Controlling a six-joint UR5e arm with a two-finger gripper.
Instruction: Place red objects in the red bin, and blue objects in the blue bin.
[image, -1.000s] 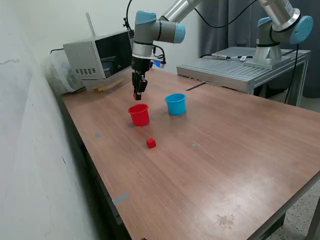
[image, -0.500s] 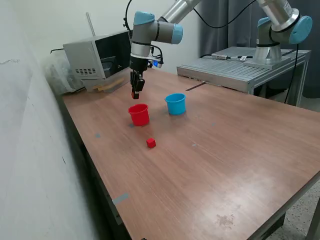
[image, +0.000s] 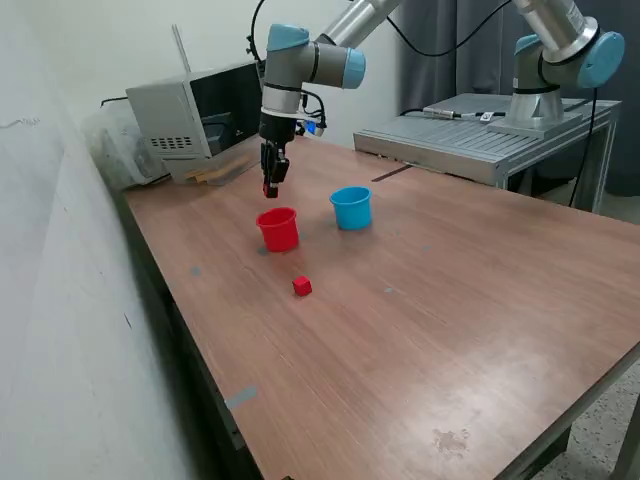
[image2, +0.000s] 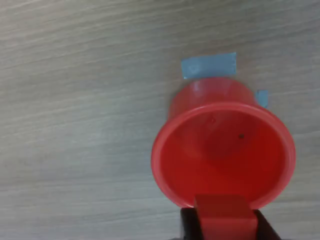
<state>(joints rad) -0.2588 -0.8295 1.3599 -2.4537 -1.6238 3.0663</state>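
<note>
Arm unmoved since half-second ago; jaws grasping red cube (image2: 222, 216) above red cup (image: 278, 229) rim.

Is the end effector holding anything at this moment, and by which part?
Yes. The end effector grips a red cube by two opposite side faces, one finger on each side, above the red cup.

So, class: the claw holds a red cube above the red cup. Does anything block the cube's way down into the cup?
Nothing visible does. The claw grips the red cube over the open mouth of the red cup, which looks empty. The blue cup stands apart, towards the exterior view's right.
</note>
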